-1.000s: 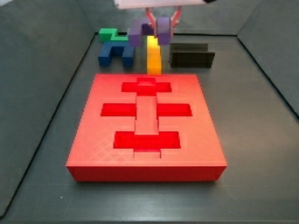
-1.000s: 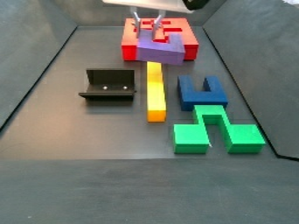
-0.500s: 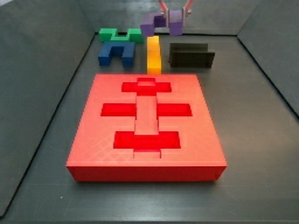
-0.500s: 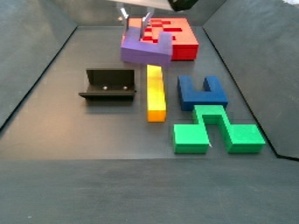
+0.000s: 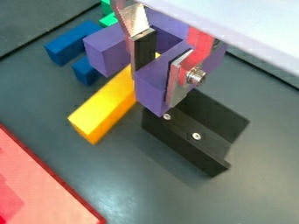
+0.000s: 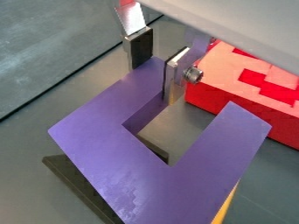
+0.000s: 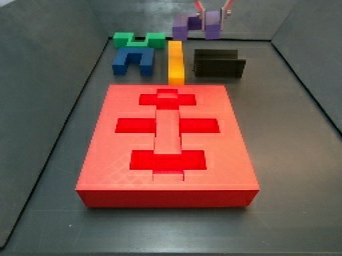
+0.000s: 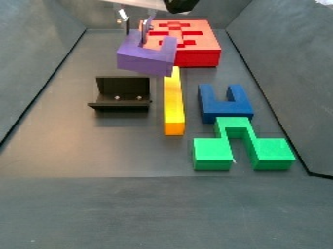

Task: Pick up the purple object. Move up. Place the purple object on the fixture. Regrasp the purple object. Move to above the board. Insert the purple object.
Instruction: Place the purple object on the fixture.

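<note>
Item: violet-purple plastic U-shaped block (image 8: 147,56), held aloft, clear of the floor, one prong clamped between the silver-plate fingers (image 6: 176,74) of the end effector (image 5: 159,54). In a side view it hangs above the black L-shaped fixture (image 8: 120,95), near the large flat red recessed board (image 8: 189,42). On the floor: long yellow bar (image 8: 172,100), dark blue arch block (image 8: 224,101), green stepped block (image 8: 240,143).

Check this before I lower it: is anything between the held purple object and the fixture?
Nothing visible: the tool holds the purple object in the air near the fixture, with the yellow bar lying beside it.
</note>
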{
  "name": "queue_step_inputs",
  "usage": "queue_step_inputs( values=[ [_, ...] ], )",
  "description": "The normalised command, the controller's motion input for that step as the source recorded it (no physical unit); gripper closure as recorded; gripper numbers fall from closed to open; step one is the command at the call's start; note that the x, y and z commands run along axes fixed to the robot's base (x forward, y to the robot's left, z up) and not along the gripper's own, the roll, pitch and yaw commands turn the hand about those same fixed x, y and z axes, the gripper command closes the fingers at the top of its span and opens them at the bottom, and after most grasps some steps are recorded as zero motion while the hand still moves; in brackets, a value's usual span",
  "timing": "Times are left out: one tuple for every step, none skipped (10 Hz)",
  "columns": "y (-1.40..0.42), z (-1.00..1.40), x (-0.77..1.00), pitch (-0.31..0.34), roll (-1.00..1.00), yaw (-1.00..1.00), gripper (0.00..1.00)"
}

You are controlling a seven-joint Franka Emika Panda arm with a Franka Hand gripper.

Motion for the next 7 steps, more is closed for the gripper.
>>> queue_step_inputs(
  values=[
    [0.29,-0.01,0.47,0.000,-0.76,-0.11,1.00],
    [0.25,0.00,0.65,-0.029,-0.98,-0.17,1.00],
    [0.19,0.00,0.66,-0.043,-1.00,-0.17,1.00],
    [0.15,-0.05,0.72,0.000,-1.00,-0.10,1.00],
    [0.08,-0.14,0.79,0.177,-0.89,0.00,1.00],
    [0.00,-0.19,0.78,0.397,-0.73,0.00,1.00],
    [0.00,-0.21,0.75,0.646,-0.55,0.00,1.00]
  ],
)
